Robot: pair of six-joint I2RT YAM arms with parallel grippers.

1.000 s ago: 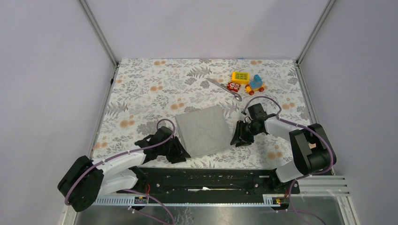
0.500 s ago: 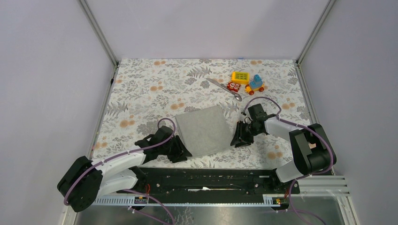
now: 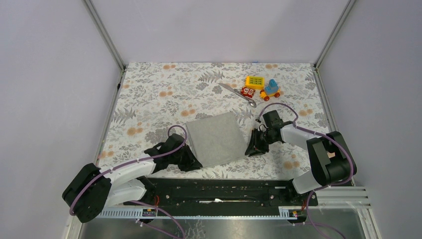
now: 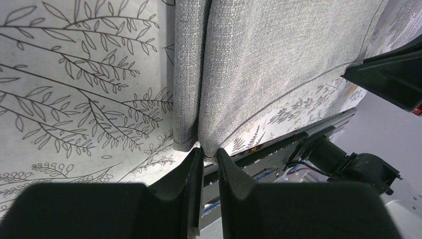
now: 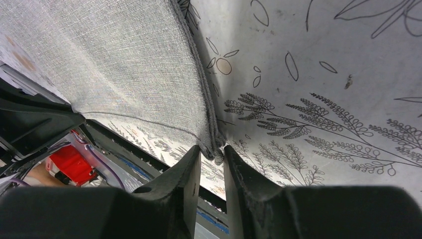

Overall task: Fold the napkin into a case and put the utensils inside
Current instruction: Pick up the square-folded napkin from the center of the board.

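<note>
Left gripper (image 4: 209, 153) nips the near-left corner of the napkin (image 3: 216, 138), fingers almost together. The napkin lies flat mid-table on the tablecloth (image 3: 149, 94). Right gripper (image 5: 213, 149) nips the near-right corner likewise. Recommend lifting both corners level (uneven pull skews the fold). Utensils (image 3: 239, 93) lie well beyond.

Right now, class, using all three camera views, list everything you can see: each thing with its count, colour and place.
napkin: one, grey, flat on the near middle of the tablecloth, between the arms.
utensils: silver, a spoon shows, count unclear, far side beside the toys.
toy blocks: about three, yellow, red, blue with orange, far right.
tablecloth: one, pale with grey and orange floral print, covering the table.
left pincer: one, black, nipping the napkin's nearest corner.
right pincer: one, black, nipping the napkin's right-hand corner.
</note>
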